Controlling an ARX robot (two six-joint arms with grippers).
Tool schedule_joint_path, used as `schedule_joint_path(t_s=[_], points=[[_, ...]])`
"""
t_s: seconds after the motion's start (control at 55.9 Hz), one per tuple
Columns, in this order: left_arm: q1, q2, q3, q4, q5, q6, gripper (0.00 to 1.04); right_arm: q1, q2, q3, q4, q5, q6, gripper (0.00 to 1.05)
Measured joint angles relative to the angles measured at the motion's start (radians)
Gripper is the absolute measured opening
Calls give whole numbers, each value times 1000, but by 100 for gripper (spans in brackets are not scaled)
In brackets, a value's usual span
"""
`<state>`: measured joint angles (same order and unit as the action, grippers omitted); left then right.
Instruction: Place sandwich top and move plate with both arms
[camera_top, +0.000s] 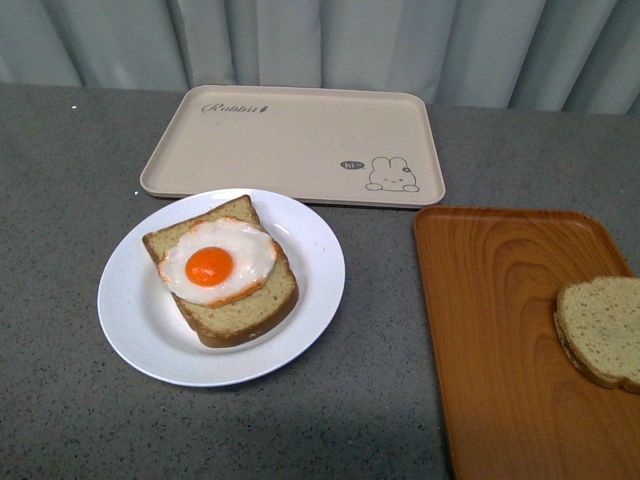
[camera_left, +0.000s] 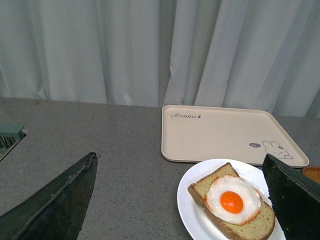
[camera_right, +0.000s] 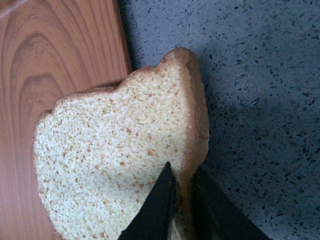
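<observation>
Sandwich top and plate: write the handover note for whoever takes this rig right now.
Left pincer: open, empty, not touching the plate.
Right pincer: closed on the sandwich top at its crust; the slice overhangs the edge of the orange tray.
The plate sits on the table, holding the egg slice, uncovered.
Done: top gripped.
Left: carry it onto the egg slice, release, then move the plate with both arms.

Front view: sandwich top (camera_top: 603, 332) ran off the right edge, orange tray (camera_top: 500, 330) was clipped right and near. Left wrist view: plate (camera_left: 192, 200) was cut by the frame, part of its rim hidden behind the left gripper (camera_left: 180, 157). Right wrist view: right gripper (camera_right: 182, 168) showed tips only, pinched on the crust; slice cropped. Bubble text on rabbit tray (camera_top: 300, 140) was small but readable.
</observation>
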<state>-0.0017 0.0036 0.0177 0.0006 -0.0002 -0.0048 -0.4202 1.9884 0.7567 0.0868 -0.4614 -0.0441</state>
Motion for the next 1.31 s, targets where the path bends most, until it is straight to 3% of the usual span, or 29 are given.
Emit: schedule_joint_path(t_s=[0.107, 0.376, 0.573, 0.841, 1.056, 1.306], points=[[0, 0, 0, 0, 0, 0, 98, 0, -2, 0, -2, 0, 0, 2], [0, 0, 0, 0, 0, 0, 98, 13, -115, -41, 6, -42, 48, 2], [0, 0, 0, 0, 0, 0, 98, 77, -260, -78, 21, -94, 121, 2], [0, 0, 0, 0, 0, 0, 98, 303, -360, -75, 79, -124, 256, 2], [0, 0, 0, 0, 0, 0, 98, 579, -254, 23, 180, -58, 378, 2], [0, 0, 0, 0, 0, 0, 98, 778, -95, 136, 240, -14, 480, 2]])
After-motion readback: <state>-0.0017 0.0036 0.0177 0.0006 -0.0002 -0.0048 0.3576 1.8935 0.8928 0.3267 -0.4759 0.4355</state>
